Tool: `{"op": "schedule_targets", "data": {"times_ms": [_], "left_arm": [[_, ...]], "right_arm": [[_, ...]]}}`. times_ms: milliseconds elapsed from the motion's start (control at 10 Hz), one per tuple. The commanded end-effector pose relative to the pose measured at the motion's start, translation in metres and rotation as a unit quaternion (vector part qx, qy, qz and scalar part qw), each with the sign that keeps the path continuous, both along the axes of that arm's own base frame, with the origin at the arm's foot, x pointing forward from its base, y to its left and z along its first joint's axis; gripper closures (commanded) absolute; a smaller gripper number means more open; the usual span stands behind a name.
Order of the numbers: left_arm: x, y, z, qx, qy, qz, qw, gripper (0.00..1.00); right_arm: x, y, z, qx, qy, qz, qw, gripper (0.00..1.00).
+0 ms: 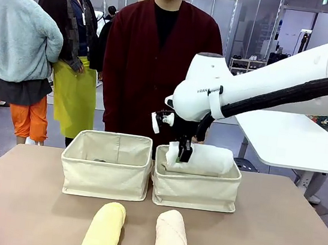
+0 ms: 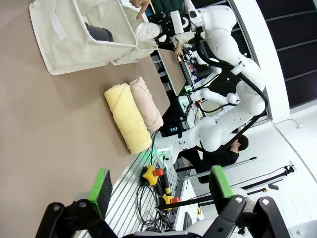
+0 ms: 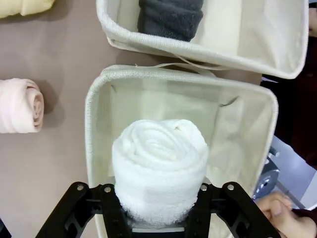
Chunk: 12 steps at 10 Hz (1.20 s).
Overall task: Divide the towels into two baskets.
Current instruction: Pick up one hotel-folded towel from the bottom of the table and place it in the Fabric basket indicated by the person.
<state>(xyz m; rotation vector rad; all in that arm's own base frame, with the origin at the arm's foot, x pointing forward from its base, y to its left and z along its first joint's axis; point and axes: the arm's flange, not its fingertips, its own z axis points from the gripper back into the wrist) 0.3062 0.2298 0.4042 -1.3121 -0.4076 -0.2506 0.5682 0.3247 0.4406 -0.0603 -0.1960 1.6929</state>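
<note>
Two baskets stand side by side toward the far side of the tabletop (image 1: 14, 199), just in front of a person (image 1: 153, 67) who waits behind them. The left basket (image 1: 104, 175) already has the dark grey towel (image 3: 171, 17) lying along its bottom. The right basket (image 1: 194, 193) looks bare inside, as far as I can see past what hangs over it. My right arm (image 1: 265, 87) reaches across from the right, and its jaws are clamped on one end of the white towel (image 1: 207, 159). The roll is held level, lined up with the long side of the right basket and partly below its rim. I take that hold to be for lowering the roll in flat, so it fits between the walls instead of catching on the folded edge. I judge this to be the moment just before release. The left jaws are wide apart with nothing between them, hovering over the near edge of the tabletop. The yellow towel (image 1: 103, 232) and the pinkish towel (image 1: 172, 241) lie near me, side by side with a small gap and pointing toward the baskets, so either arm can take one by an end. With one towel in the left basket and one going into the right, an even split would send one of these to each.
</note>
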Motion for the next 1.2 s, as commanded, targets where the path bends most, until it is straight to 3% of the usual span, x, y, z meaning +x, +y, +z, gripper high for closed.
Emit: {"op": "schedule_targets", "data": {"times_ms": [0,200,500,600,900,1000,1100], "left_arm": [[-0.004,0.001,0.003,0.004,0.009,0.001,1.000,0.00],[-0.004,0.001,0.003,0.004,0.009,0.001,1.000,0.00],[-0.004,0.001,0.003,0.004,0.009,0.001,1.000,0.00],[-0.004,0.001,0.003,0.004,0.009,0.001,1.000,0.00],[-0.004,0.001,0.003,0.004,0.009,0.001,1.000,0.00],[-0.004,0.001,0.003,0.004,0.009,0.001,1.000,0.00],[-0.004,0.001,0.003,0.004,0.009,0.001,1.000,0.00]], "right_arm": [[0.008,-0.003,-0.009,0.002,0.012,0.003,1.000,0.66],[0.010,-0.002,-0.021,-0.012,0.013,-0.006,1.000,0.48],[0.004,-0.001,-0.023,-0.021,0.016,-0.009,1.000,0.05],[-0.001,-0.002,-0.021,-0.016,0.009,-0.012,1.000,0.00],[-0.022,-0.014,0.000,0.006,0.004,-0.030,1.000,0.00],[0.002,-0.001,-0.014,-0.009,0.008,-0.002,1.000,0.00],[0.002,-0.001,-0.014,-0.009,0.008,-0.002,1.000,0.00]]}}
